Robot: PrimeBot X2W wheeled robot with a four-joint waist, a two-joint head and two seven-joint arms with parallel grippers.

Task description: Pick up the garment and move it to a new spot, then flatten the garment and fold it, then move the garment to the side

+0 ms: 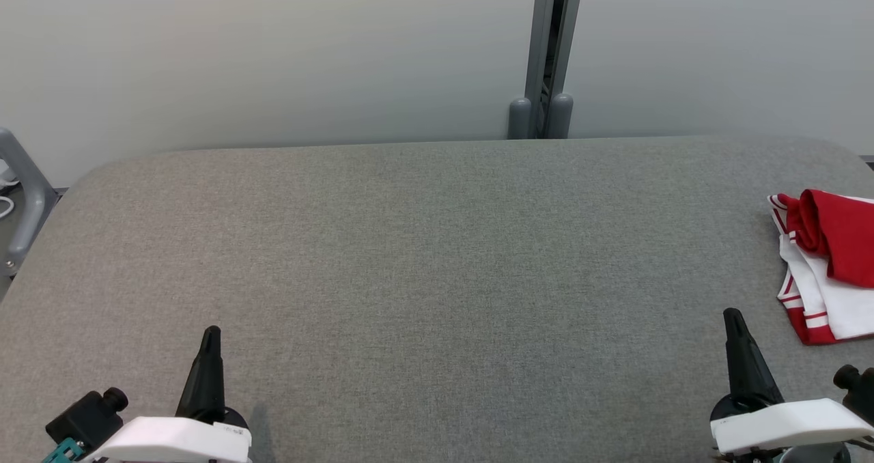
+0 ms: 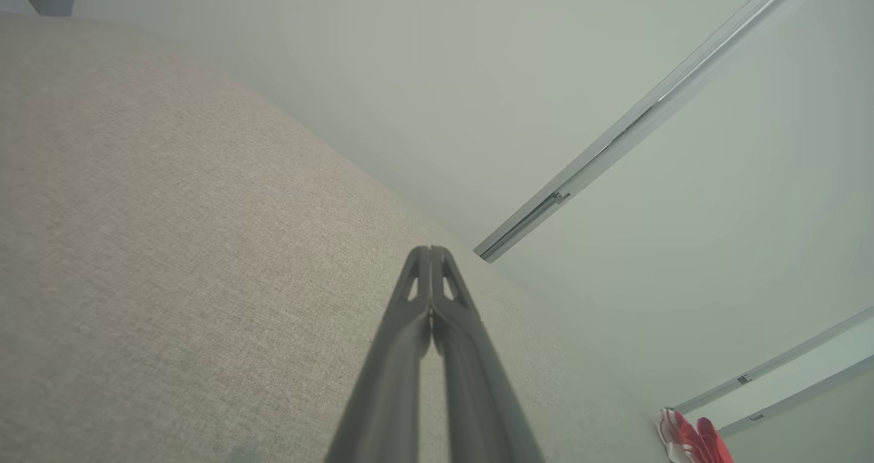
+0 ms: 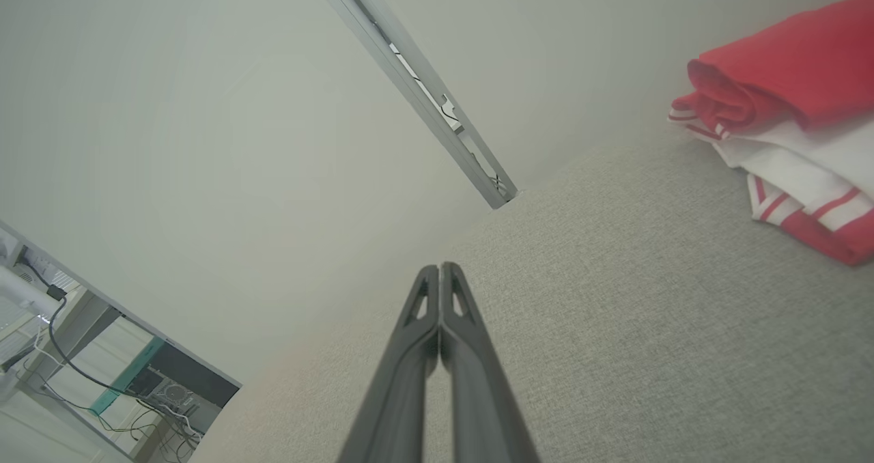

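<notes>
While closed and empty, two: left end effector (image 1: 211, 330), right end effector (image 1: 732, 313); one garment (image 1: 829, 265) on one table (image 1: 410, 244).

I record the garment (image 1: 829, 265), just right of my right gripper (image 1: 732, 315), as red and white: solid red on top, white beneath, red-and-white stripes along the hems. The table (image 1: 410, 244) under both grippers is unpatterned grey weave. The right gripper and the left gripper (image 1: 212, 331) have black fingers and white housings (image 1: 171, 439). The wall (image 1: 273, 53) ahead of them is pale grey.
</notes>
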